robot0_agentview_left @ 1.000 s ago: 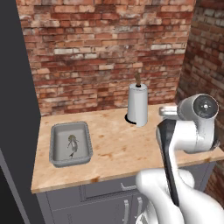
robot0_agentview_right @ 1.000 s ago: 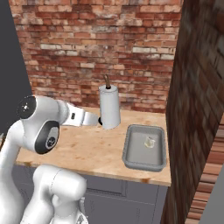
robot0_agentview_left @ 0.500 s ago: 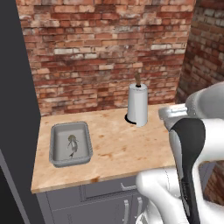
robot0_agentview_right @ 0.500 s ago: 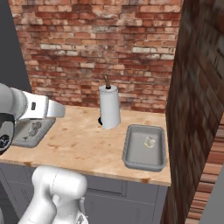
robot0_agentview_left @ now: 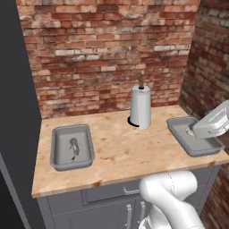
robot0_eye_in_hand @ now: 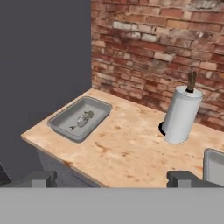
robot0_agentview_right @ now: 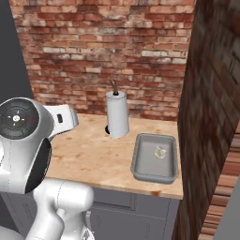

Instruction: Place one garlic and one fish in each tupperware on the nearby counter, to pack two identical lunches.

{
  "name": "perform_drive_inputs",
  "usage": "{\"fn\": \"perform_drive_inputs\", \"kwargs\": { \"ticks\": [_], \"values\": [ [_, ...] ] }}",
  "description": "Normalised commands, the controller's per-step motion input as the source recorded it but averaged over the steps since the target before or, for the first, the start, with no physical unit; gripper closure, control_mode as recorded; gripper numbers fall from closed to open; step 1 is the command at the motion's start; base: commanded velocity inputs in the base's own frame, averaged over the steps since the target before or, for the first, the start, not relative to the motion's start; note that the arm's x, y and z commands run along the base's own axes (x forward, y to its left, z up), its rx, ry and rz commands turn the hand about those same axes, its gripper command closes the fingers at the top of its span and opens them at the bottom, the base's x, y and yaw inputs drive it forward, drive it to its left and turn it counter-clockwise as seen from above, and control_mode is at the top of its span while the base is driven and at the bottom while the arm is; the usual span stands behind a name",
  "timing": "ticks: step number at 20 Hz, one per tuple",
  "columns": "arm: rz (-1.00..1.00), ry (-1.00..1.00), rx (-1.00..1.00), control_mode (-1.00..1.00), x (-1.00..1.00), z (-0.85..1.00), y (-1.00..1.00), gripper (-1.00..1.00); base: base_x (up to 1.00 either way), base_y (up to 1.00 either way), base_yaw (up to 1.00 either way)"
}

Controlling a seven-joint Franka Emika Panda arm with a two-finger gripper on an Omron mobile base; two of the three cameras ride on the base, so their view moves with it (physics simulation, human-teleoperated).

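- Sitting at the left end of the counter point(robot0_agentview_left: 120, 152), close to the dark wall, is one grey tupperware point(robot0_agentview_left: 57, 150) — a fish point(robot0_agentview_left: 74, 149) is lying inside it along its length.
- Showing pale beside that fish in the hand view is a small blurred lump; I cannot tell what it is.
- Resting at the right end of the counter, near the brick side wall, is the second tupperware point(robot0_agentview_right: 140, 164), with one garlic point(robot0_agentview_right: 160, 151) sitting in its far half.
- Standing upright between the two tubs, toward the back, is a white paper-towel roll point(robot0_agentview_left: 140, 107) on a dark base.
- Hanging near the counter's front edge is the gripper point(robot0_eye_in_hand: 113, 178) — its two dark fingertips point(robot0_eye_in_hand: 183, 178) are spreading wide apart with nothing between them.
- Crossing the right edge of the right tub in the left base view is a white link of the arm point(robot0_agentview_left: 214, 123).
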Motion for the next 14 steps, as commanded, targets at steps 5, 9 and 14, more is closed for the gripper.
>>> {"fn": "perform_drive_inputs", "kwargs": {
  "ticks": [5, 9, 14],
  "values": [
    [0.02, -0.02, 0.00, 1.00, 0.00, 0.00, -0.04, -1.00, 0.00, 0.00, 0.00],
    [0.00, 0.00, 0.00, 1.00, 0.00, 0.00, 0.00, -1.00, -0.02, 0.19, 0.00],
    [0.00, 0.00, 0.00, 1.00, 0.00, 0.00, 0.00, -1.00, -0.34, 0.18, -0.04]
  ]
}}
